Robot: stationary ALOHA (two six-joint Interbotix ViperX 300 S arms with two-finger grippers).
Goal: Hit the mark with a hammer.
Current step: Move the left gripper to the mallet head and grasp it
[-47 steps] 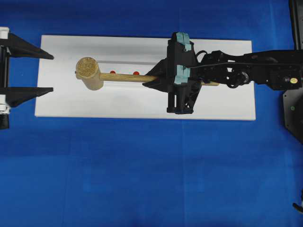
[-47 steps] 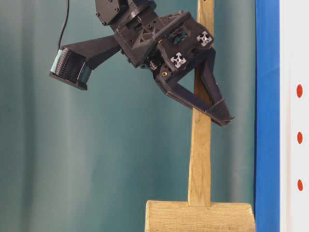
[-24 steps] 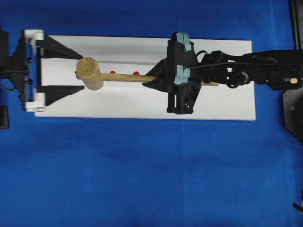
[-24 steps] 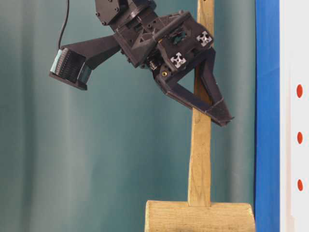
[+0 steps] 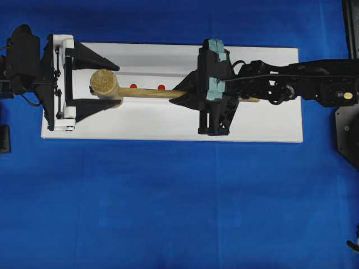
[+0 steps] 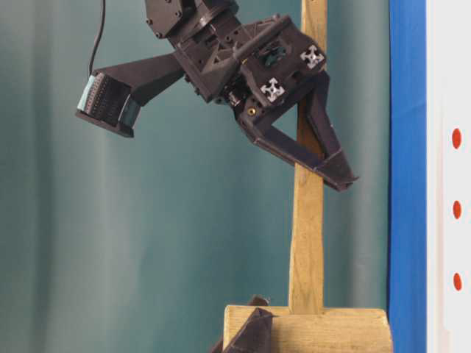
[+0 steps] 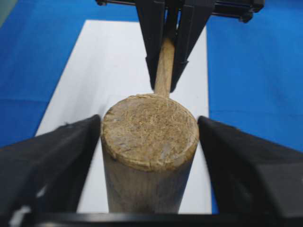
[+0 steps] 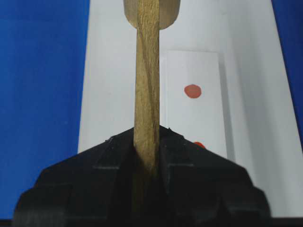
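Hammer [image 5: 120, 89] is held in the air above the white board [image 5: 263, 120], head at the board's left end, handle running right, red marks [image 5: 161, 87] showing just beside the handle. Right gripper [image 5: 188, 93] is clamping the handle mid-length, jaws fully closed on it. Left gripper [image 5: 104, 84] is straddling the head, fingers [image 7: 57, 156] spread on either side of it; one is looking very close or touching in the left wrist view, but whether it is gripping I cannot tell. Judging the step as a handover or steadying of the head: left fingers should be closing squarely on the cylinder sides, staying centred so the head isn't rolling, right hold staying firm meanwhile. No containers showing anywhere, only the flat board and blue cloth [image 5: 168, 213].
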